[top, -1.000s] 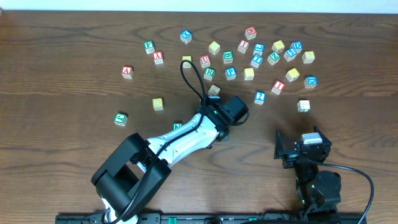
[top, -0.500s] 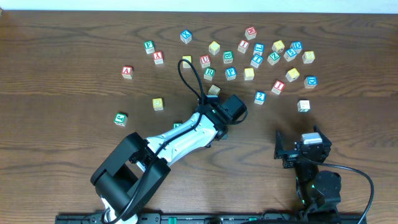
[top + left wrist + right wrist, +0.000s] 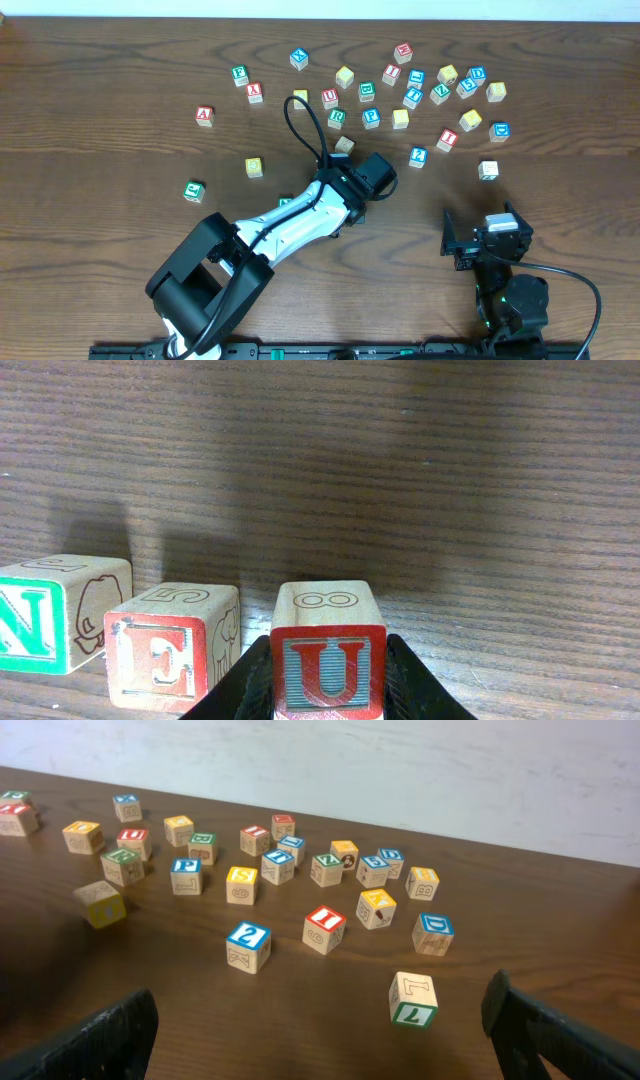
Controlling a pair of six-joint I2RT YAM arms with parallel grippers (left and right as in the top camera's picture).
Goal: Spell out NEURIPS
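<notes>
Overhead: even, fairly bright light, short soft shadows by cubes (image 3: 400, 118). Left wrist: dimmer; U cube (image 3: 328, 660) sharp, tall soft shadows on table (image 3: 470, 480) behind, so light's from cam side. Right wrist: right gripper's fingers (image 3: 105, 1038) dark & blurred at btm corners, far wall (image 3: 400, 770) washed out.

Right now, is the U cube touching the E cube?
Apart. The left wrist view shows a strip of bare table between the U cube and the E cube beside it.
</notes>
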